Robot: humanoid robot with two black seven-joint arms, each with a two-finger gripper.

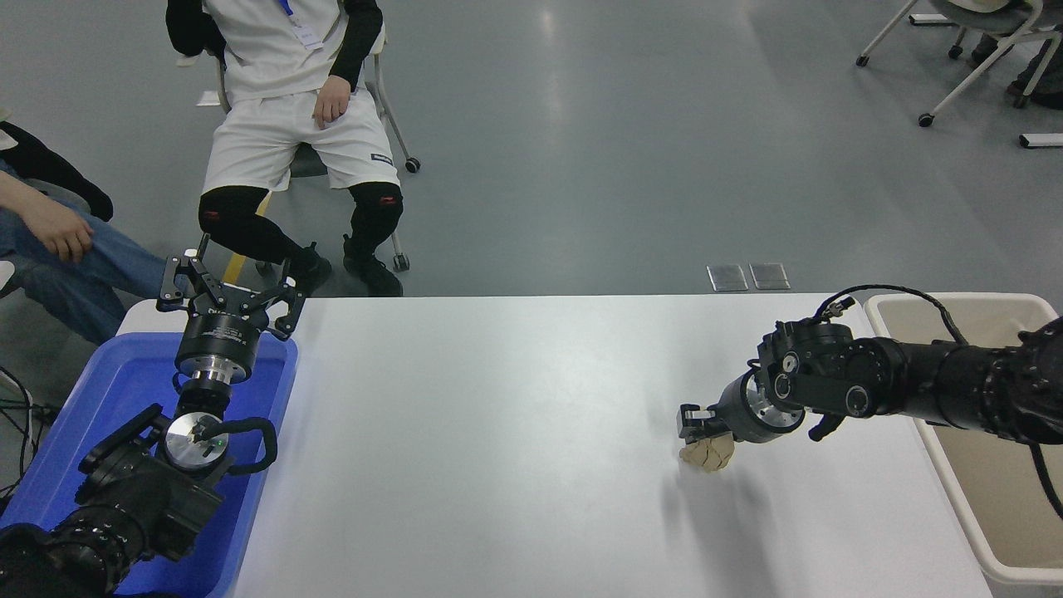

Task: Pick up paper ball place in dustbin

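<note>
While the right gripper (700, 428) reaches leftward over the white table (498, 465) from the right edge, its black fingers are closed around the paper ball (707, 453), a crumpled tan lump that hangs just under the fingertips. A soft shadow lies on the tabletop below and slightly nearer, so the ball looks lifted clear of the surface, though only by a little. Off to the right, past the table's right edge, stands the cream dustbin (955, 301); its thick rounded rim sits just beside the table corner, and the right arm crosses above its open mouth. Between ball and bin the tabletop is bare white, and the wide middle stretch to the left is open too.

On the far left a blue tray (100, 390) lies along the table's left edge. The left gripper (230, 292) is parked above the tray's far end, its jaws spread wide and holding nothing.

Beyond the far edge a person in white shorts (291, 137) sits on a wheeled chair, and another person's arm and jeans (75, 257) show at the left. Two small metal floor plates (747, 276) lie just past the far edge. There is small print on the left gripper's body and the shorts' hem, too tiny to read.
</note>
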